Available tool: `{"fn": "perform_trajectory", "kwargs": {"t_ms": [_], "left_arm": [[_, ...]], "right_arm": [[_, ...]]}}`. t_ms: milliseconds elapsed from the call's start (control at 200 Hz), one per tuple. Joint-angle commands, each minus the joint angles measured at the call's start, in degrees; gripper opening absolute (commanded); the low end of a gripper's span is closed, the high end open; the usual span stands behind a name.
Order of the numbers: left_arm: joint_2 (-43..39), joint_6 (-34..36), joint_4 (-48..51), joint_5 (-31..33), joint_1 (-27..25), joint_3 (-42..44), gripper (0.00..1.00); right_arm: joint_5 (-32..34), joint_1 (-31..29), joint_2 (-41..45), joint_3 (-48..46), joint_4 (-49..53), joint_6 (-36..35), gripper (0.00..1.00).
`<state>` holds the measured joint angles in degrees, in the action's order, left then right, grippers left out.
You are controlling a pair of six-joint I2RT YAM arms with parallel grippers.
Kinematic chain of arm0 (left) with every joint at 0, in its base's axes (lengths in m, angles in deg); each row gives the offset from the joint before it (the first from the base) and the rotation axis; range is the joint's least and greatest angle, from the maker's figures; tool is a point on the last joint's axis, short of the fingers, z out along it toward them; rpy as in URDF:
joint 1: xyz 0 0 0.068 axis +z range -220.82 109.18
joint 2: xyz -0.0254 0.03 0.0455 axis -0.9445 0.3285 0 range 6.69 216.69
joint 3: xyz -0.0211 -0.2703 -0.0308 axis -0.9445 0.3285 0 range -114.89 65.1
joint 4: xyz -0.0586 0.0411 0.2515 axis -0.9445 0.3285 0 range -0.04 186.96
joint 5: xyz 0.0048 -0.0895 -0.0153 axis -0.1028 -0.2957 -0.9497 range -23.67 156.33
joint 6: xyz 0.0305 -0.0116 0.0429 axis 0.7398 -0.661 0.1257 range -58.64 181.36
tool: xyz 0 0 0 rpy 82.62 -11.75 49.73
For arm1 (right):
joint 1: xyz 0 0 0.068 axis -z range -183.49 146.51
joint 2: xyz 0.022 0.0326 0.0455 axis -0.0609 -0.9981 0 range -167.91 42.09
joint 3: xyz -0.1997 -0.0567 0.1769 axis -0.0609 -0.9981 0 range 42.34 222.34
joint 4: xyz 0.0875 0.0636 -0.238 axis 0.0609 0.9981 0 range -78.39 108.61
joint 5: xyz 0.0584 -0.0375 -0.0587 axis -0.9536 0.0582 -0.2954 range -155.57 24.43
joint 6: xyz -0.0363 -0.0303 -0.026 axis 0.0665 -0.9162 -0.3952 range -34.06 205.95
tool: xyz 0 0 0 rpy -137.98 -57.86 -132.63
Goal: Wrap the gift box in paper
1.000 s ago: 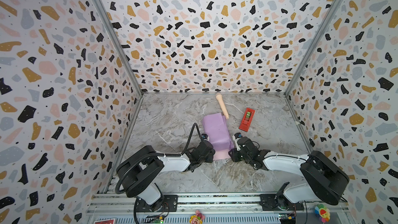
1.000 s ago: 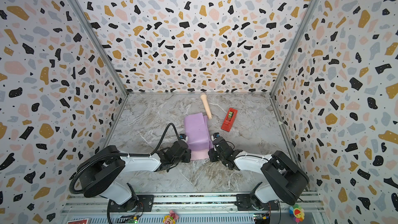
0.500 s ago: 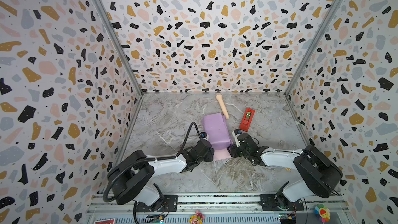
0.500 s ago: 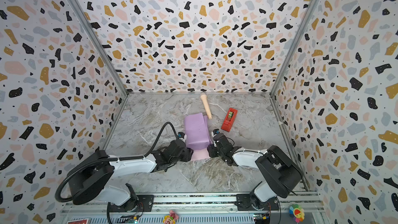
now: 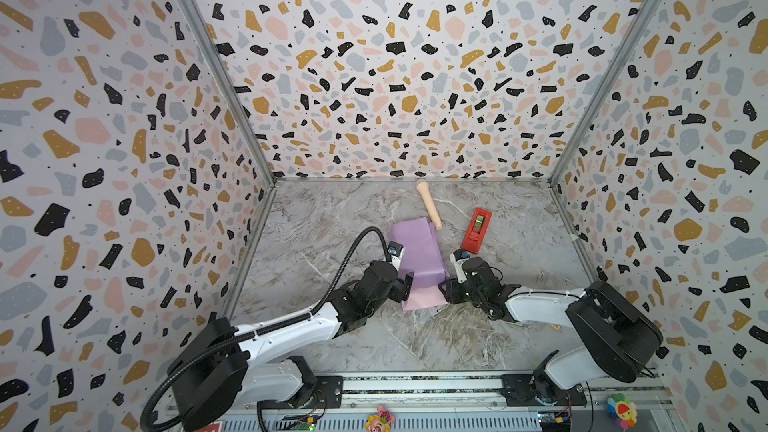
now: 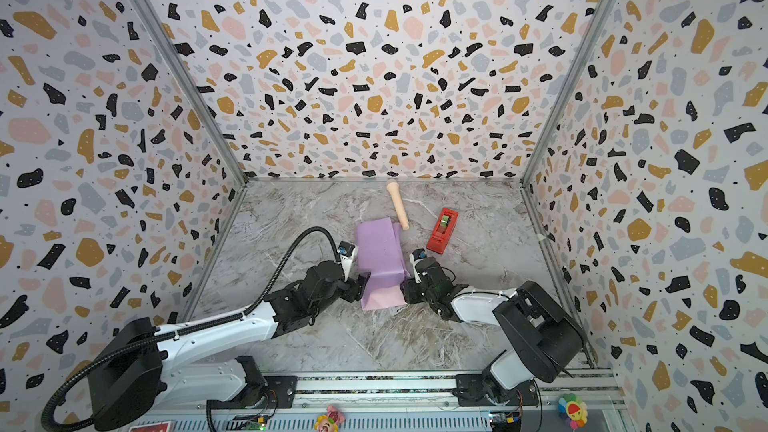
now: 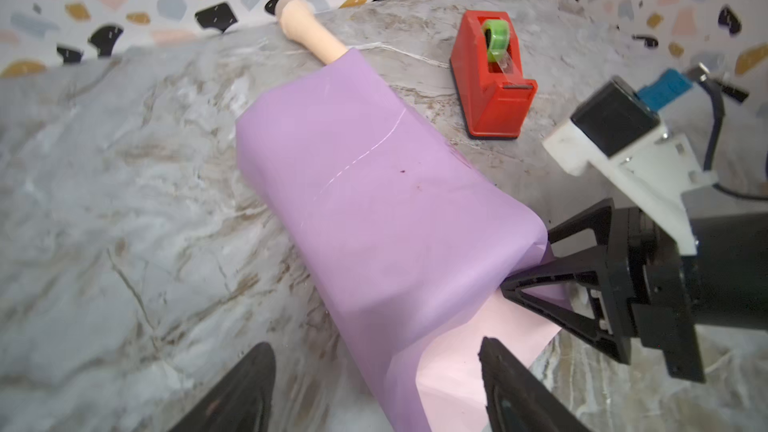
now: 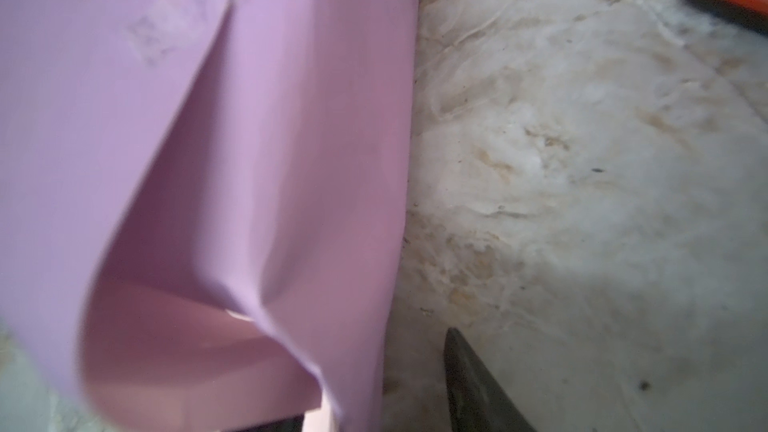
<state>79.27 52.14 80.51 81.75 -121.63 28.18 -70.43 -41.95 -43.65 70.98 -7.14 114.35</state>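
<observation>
While lilac paper [image 5: 417,251] drapes boxlike, left end effector [image 7: 374,347] apart, right end effector [image 7: 530,259] apart

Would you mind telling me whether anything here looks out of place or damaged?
Yes: the far corner of the paper lies against, perhaps over, the handle of the beige toy microphone. A thin white crease crosses its lilac face, with a small dark speck beside it.

I read both white-and-black robot arms extended low and forward, forearms angled inward toward each other, with the left black parallel gripper [image 5: 407,286] showing jaws spread wide and the right black parallel gripper [image 5: 445,290] showing jaws partly parted, the two grippers facing one another at close range.
</observation>
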Motion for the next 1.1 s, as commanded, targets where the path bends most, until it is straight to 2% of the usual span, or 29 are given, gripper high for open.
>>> {"fn": "perform_trajectory", "kwargs": {"t_ms": [0, 50, 235, 360, 551, 736, 1096], "left_arm": [[2.95, 16.04, -4.48, -4.55, -0.17, -4.50, 0.77], [4.42, 20.62, -3.62, -7.11, -0.15, -5.91, 0.77], [10.52, 35.23, 2.28, -10.32, -0.17, -10.85, 0.78], [14.32, 40.93, 6.59, -11.90, 0.44, -14.14, 0.77], [17.42, 43.93, 10.20, -13.12, 3.62, -16.77, 0.70], [18.37, 45.70, 7.27, -15.75, 5.09, -15.13, 0.69], [20.11, 49.10, 4.66, -14.21, 7.07, -12.60, 0.65]], "right_arm": [[-1.50, 0.24, 1.54, -0.83, -0.32, -0.01, 0.52], [-1.71, 0.46, 1.71, -1.02, -0.34, -0.15, 0.52], [-2.60, 1.06, 2.31, -1.57, -0.68, -0.45, 0.52], [-2.78, 1.16, 2.59, -1.60, -0.73, -0.23, 0.52], [-2.96, 1.11, 2.62, -1.49, -0.38, -0.10, 0.52], [-3.05, 1.13, 2.24, -1.06, 0.29, -0.19, 0.52], [-3.33, 1.18, 2.49, -0.09, 2.00, -0.62, 0.51]]}}
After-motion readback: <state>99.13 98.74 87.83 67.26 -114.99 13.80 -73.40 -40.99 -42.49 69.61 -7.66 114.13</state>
